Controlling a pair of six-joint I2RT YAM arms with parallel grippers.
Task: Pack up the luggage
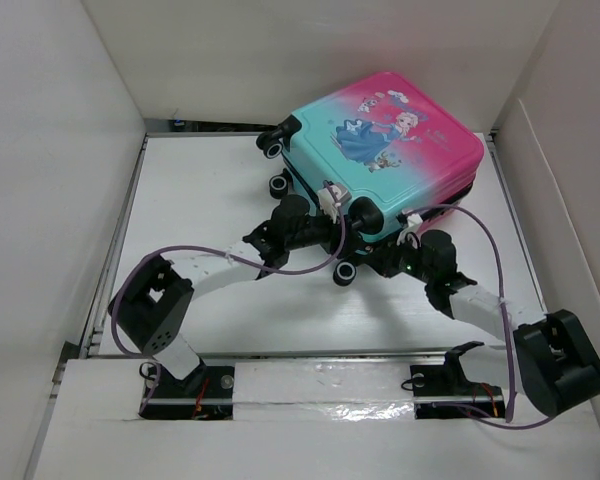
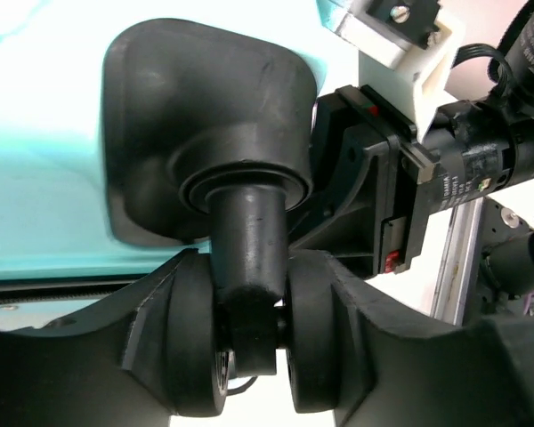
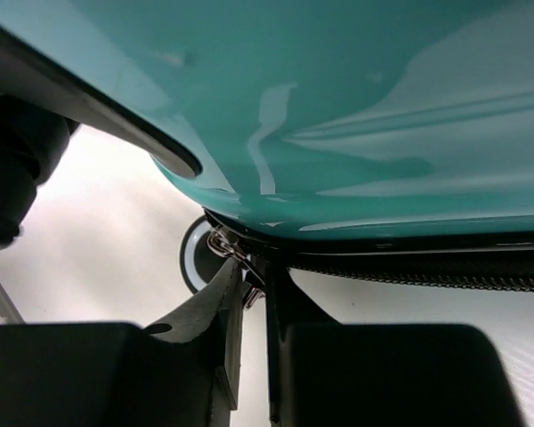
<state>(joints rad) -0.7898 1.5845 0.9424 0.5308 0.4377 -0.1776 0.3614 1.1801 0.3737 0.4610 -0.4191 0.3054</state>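
Closest to the right wrist lens, the two black fingers of the right gripper are clenched to a thin slit. The metal zipper pull sits at their tips, apparently pinched. At the left wrist, the left gripper grasps a caster of the luggage, with one finger against each of its twin wheels (contact looks real on both sides, though shadow blurs the edges). From above, the luggage lies flat on the bench, picture side up and shells together. It sits toward the far right, with both arms meeting at its near edge.

My reading is that the zip is the step in hand, with the left arm bracing the case. To do it well, the pull should travel along the zipper track, not away from it. The pinch should be low on the tab so it does not slip out. The left hold must resist the drag so the case does not swivel on the bench. The rounded corner nearby will want a slow turn of the wrist.

I cannot tell whether the teeth left of the pull are joined or parted, since a finger covers them. Nothing of the lining or any contents shows. A dark rounded mass at the left of the right wrist view is cut off, and I cannot name it.
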